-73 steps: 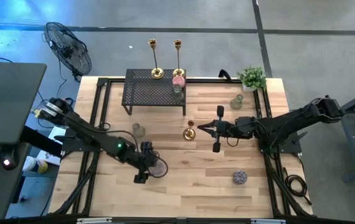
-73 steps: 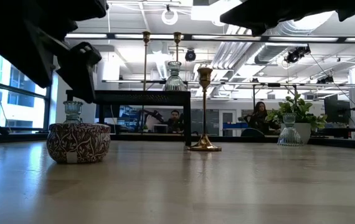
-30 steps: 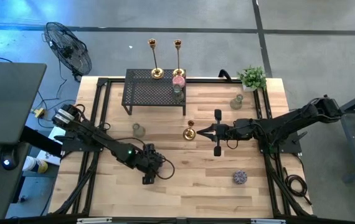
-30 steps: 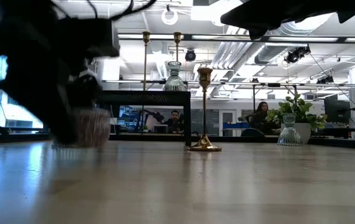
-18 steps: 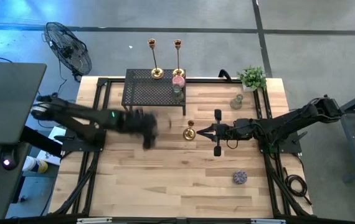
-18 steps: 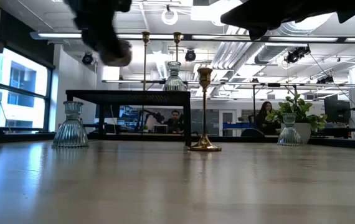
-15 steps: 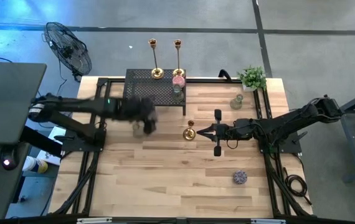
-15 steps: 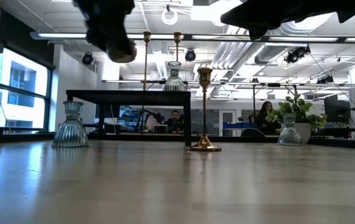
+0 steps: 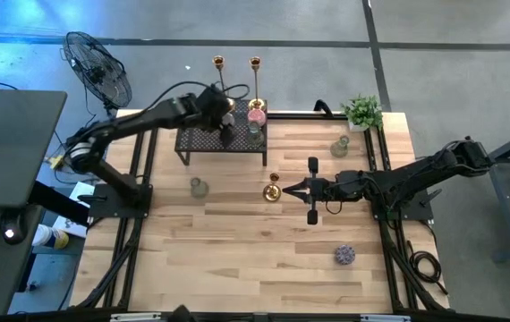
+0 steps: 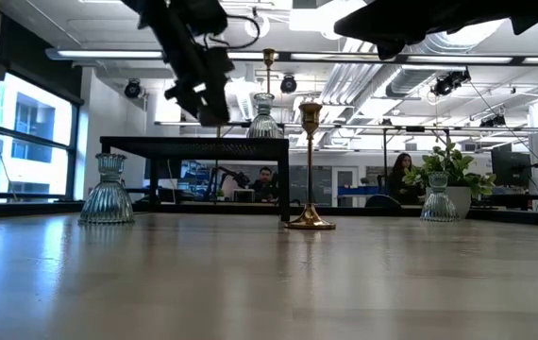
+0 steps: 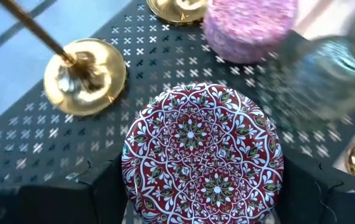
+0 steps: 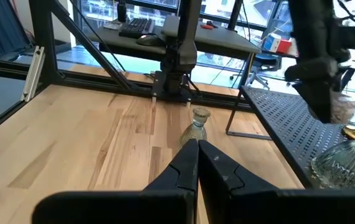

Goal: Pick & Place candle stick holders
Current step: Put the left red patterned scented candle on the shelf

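Note:
A round squat holder with a red-and-white patterned lid (image 11: 202,146) sits between the fingers of my left gripper (image 9: 225,132), over the black mesh rack (image 9: 203,134). Two gold candlesticks (image 9: 225,105) (image 9: 257,102), a pink holder (image 9: 256,114) and a glass holder (image 9: 255,131) stand on the rack. A third gold candlestick (image 9: 273,190) stands on its base on the table. Just to its right, my right gripper (image 9: 285,188) is shut with nothing in it. My left gripper pinches the patterned holder by its round side wall (image 11: 129,180), one finger on each side. The fingers slant down from above. The holder hangs clear above the rack's mesh top, lid up and nearly level.
Glass holders stand on the table at the left (image 9: 198,186) and far right (image 9: 339,148). A small patterned holder (image 9: 345,256) sits near the front right. A potted plant (image 9: 362,112) stands at the far right corner. The table's near half is bare wood.
My left gripper has lifted the patterned holder off the table's near-left part, swung it up and toward the far edge, and now holds it over the rack. The gripper has rolled on the way. My right arm has kept still.

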Tool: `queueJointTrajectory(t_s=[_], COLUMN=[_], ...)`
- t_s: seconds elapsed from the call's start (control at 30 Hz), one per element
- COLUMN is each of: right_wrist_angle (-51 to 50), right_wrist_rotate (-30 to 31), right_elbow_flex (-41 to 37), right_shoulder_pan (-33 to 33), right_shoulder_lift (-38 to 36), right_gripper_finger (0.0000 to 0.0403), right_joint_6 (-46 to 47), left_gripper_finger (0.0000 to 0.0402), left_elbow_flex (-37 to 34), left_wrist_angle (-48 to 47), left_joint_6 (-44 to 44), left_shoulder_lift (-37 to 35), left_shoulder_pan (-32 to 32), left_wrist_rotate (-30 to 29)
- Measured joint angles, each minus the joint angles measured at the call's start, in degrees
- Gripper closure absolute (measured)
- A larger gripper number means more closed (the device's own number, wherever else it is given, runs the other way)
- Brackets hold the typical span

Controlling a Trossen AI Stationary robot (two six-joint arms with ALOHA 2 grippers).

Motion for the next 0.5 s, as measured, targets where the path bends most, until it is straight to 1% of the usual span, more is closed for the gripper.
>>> queueJointTrajectory(t_s=[0.23, 0.5], right_wrist_angle=[-0.2, -0.2], right_wrist_rotate=[-0.1, -0.1], right_elbow_flex=[0.0, 0.0], right_shoulder_pan=[0.0, 0.0], right_shoulder_lift=[0.0, 0.0], right_gripper_finger=[0.0401, 0.0401], right_joint_6=[0.0, 0.0], left_gripper_finger=[0.0113, 0.0113], left_elbow_flex=[2.1, 2.1], left_wrist_angle=[0.0, 2.0], left_joint_6=[-0.5, -2.0], left_shoulder_lift=[4.3, 5.3], left_shoulder_pan=[3.8, 5.4], left_wrist_rotate=[0.8, 1.1])
